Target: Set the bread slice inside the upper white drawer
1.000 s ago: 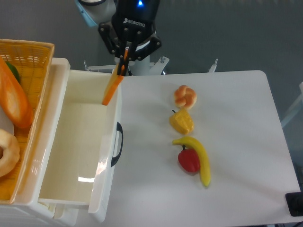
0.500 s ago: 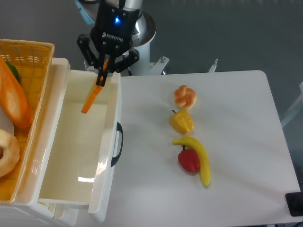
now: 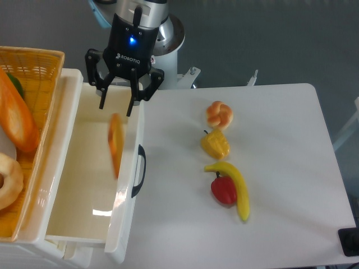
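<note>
The bread slice point(image 3: 115, 144) is an orange, edge-on slice in mid-air, falling into the upper white drawer point(image 3: 73, 179), apart from the gripper. My gripper point(image 3: 116, 106) hangs over the drawer's far end, just above the slice, with its fingers spread open and nothing between them. The drawer is pulled out, its dark curved handle point(image 3: 138, 171) facing the table.
A yellow woven basket point(image 3: 31, 73) at the left holds a long orange loaf point(image 3: 17, 120) and a pale ring-shaped piece. On the white table lie a knotted bun point(image 3: 219, 114), a yellow pepper point(image 3: 215, 144), a banana point(image 3: 234, 188) and a red pepper point(image 3: 224, 190).
The gripper carried the slice leftward from the drawer's right wall to over the drawer, then opened. The slice has left the fingers and is now falling into the drawer.
</note>
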Controlling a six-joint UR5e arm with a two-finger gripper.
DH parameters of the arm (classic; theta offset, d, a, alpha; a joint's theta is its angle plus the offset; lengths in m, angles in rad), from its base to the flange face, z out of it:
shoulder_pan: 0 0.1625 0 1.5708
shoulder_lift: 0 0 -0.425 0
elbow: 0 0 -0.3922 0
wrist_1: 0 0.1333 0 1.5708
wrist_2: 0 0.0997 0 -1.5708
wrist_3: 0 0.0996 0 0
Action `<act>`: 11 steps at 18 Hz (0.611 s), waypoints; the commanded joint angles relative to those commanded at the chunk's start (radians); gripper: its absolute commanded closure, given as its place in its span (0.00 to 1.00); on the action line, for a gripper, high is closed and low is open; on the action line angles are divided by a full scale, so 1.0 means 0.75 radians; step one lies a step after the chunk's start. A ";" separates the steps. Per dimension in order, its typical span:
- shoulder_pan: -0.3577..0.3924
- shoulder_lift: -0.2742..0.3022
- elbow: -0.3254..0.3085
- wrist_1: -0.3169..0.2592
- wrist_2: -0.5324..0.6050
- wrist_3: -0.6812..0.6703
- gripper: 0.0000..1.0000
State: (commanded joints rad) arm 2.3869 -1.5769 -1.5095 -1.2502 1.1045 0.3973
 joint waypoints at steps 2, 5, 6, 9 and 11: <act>0.000 -0.012 0.006 0.010 0.002 0.002 0.17; 0.026 -0.045 0.025 0.021 0.012 0.075 0.00; 0.043 -0.059 0.027 0.023 0.037 0.108 0.00; 0.078 -0.088 0.029 0.031 0.145 0.208 0.00; 0.100 -0.108 0.029 0.057 0.208 0.298 0.00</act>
State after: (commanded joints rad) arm 2.4620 -1.6582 -1.4880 -1.2073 1.2607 0.6209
